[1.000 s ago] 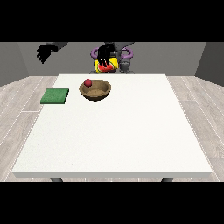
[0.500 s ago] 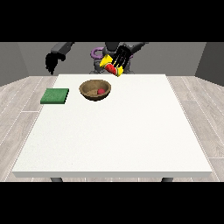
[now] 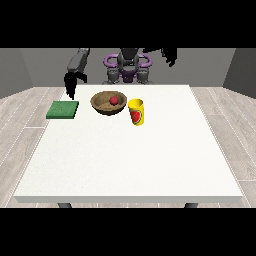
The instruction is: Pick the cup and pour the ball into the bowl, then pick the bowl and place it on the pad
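Red ball [image 3: 114,100] had moved into wooden bowl [image 3: 108,103], yellow cup [image 3: 136,111] set upright beside it; both hands [image 3: 70,85] [image 3: 170,55] held nothing, fingers indistinct; bowl-to-green pad [image 3: 62,109] remained.

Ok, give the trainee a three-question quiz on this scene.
1. True or false: the ball lies in the bowl.
2. The cup is: A) upright on the table beside the bowl, B) held in a hand, C) lying on the pad.
3. Fill in: seen from the camera, the pad lies to the bowl's ____.

Key: 1 true; 2 A; 3 left. Neither the hand at the view's left nor the hand at the view's right holds anything.
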